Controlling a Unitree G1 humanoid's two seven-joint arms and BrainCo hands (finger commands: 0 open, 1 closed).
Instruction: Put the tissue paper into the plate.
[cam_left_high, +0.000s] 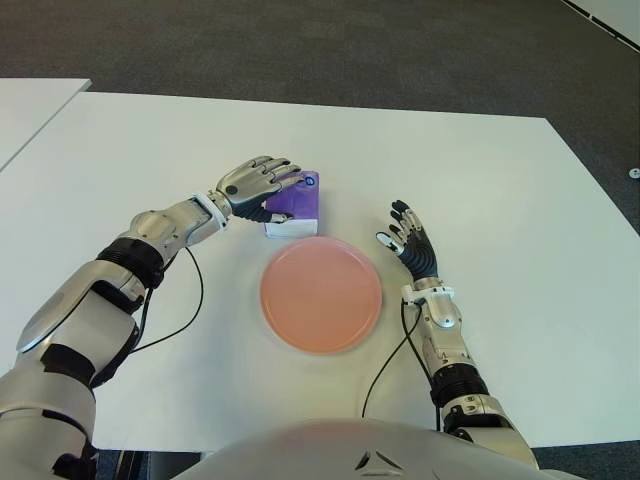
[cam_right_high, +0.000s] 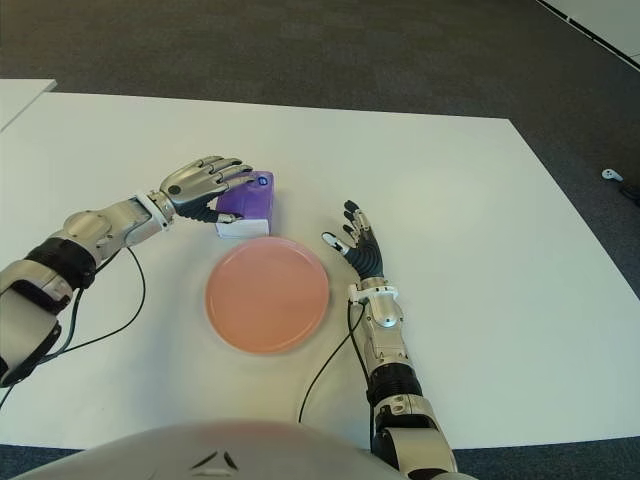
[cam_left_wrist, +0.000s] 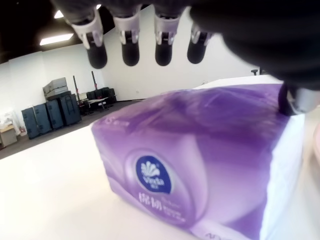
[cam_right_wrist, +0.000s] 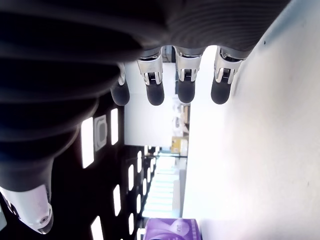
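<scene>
Left hand arched over tissue pack, fingers extended above it

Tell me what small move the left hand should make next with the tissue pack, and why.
Probably close the left hand on the purple tissue pack. Its fingers hang spread above the pack without gripping, and the pack sits on the table just beyond the empty pink plate. It needs a firm hold before lifting. The right hand shows open, right of the plate.

White table, dark grey carpet, second white table
</scene>
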